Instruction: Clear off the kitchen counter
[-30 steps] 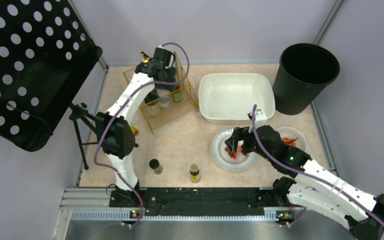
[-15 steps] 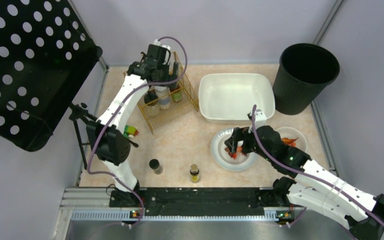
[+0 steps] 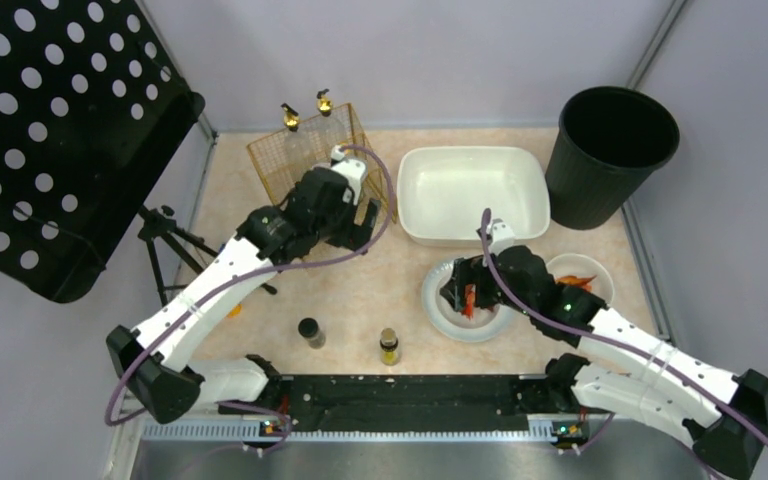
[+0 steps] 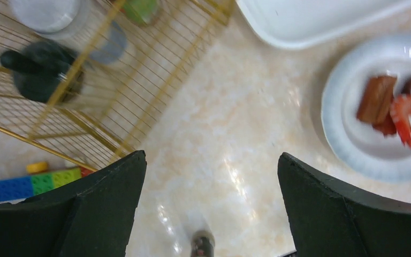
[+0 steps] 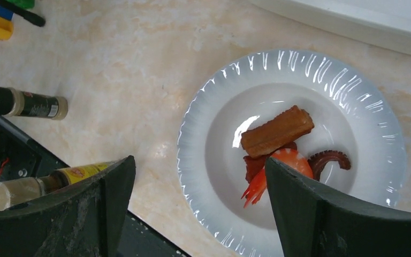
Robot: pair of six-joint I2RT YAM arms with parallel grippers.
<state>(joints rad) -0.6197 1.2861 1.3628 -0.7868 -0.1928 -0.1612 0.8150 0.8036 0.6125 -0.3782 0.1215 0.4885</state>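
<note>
The kitchen counter (image 3: pixel 360 290) is a pale marble-patterned top. My left gripper (image 3: pixel 358 228) is open and empty above bare counter (image 4: pixel 230 123), just right of a gold wire rack (image 3: pixel 305 160) that holds bottles (image 4: pixel 45 75). My right gripper (image 3: pixel 463 295) is open and empty above a white plate (image 3: pixel 438 300). The plate (image 5: pixel 321 75) holds a brown stick (image 5: pixel 277 131), a shrimp (image 5: pixel 289 160) and an octopus tentacle (image 5: pixel 329 159). A dark-capped bottle (image 3: pixel 310 331) and a yellow-labelled bottle (image 3: pixel 389 346) stand near the front edge.
A white tub (image 3: pixel 475 190) sits behind the plate, and a black bin (image 3: pixel 615 150) stands at the back right. A small bowl (image 3: pixel 585 272) with orange food is right of the plate. Toy blocks (image 4: pixel 32 182) lie left of the rack. A black perforated panel (image 3: pixel 50 130) on a tripod stands at the left.
My left arm has risen a little from the rack and swung right and nearer, over the counter beside the rack. My right gripper has shifted slightly left over the plate.
</note>
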